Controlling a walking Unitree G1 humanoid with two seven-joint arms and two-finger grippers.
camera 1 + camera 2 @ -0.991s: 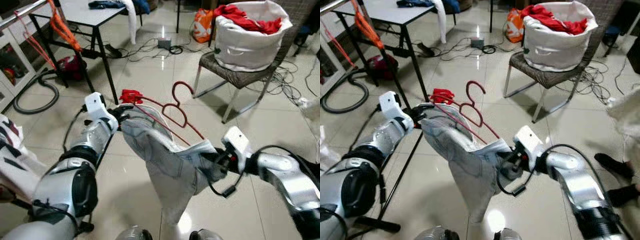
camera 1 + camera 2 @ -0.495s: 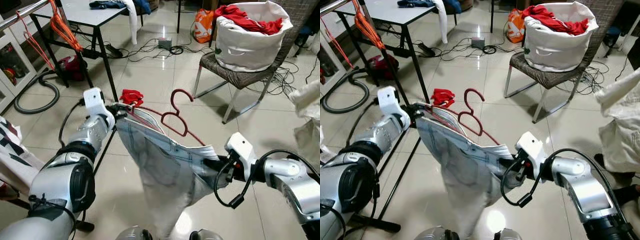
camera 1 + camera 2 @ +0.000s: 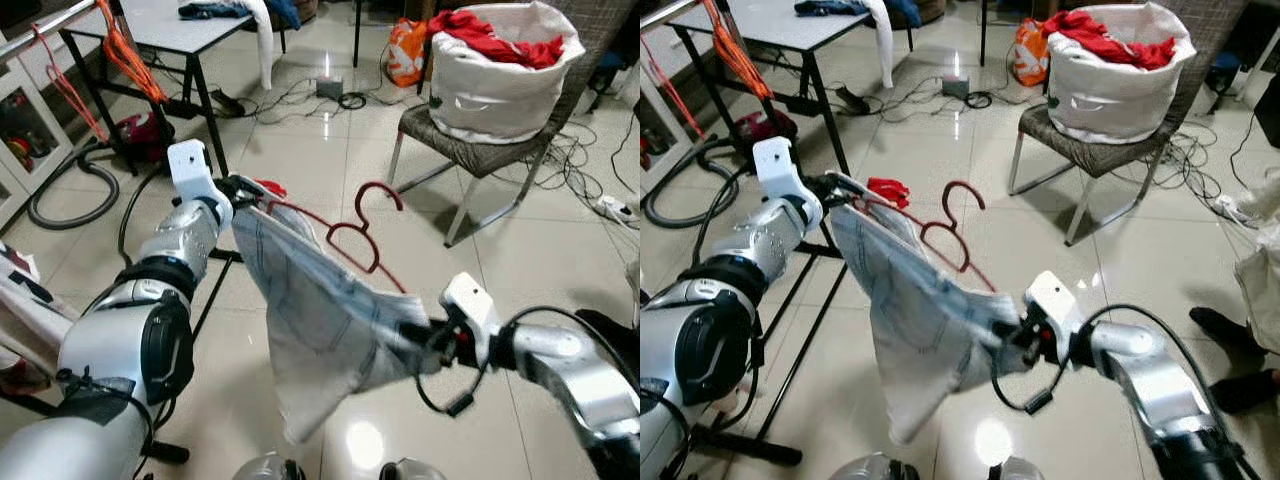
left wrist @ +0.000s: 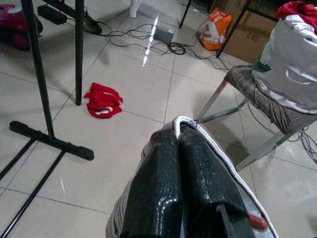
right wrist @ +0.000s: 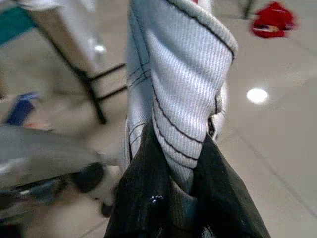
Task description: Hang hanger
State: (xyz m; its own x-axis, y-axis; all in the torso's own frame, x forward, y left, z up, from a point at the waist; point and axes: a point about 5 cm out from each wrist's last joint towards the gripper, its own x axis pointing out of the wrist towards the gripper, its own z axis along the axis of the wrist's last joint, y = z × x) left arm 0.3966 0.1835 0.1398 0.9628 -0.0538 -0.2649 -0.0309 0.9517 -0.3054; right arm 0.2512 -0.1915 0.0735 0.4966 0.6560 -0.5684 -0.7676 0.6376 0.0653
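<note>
1. The red hanger (image 3: pixel 350 238) was held in mid-air between the two arms, above the tiled floor (image 3: pixel 300 160), hook uppermost, with pale jeans (image 3: pixel 320 320) draped on it and hanging down.
2. The left gripper (image 4: pixel 178 130) was clenched on one end of the jeans' waistband; its wrist view showed both black fingers (image 4: pixel 153 193) pressed together under a white hem, with a bit of red hanger beside them.
3. The right gripper (image 5: pixel 181 181) was clamped on the other end; its wrist view showed ribbed white fabric pinched between the fingers, a detail the head views blurred.
4. Beyond the hanger stood a chair (image 3: pixel 480 150) bearing a white laundry bag (image 3: pixel 500 80) with red clothes on top.
5. A red cloth (image 4: pixel 103 99) lay on the floor near the black rack foot (image 4: pixel 52 141); the left eye view showed it largely hidden behind the left gripper.
6. To the robot's left were a table (image 3: pixel 180 30), orange hangers (image 3: pixel 125 55) on a rail, and a vacuum hose (image 3: pixel 70 190).
</note>
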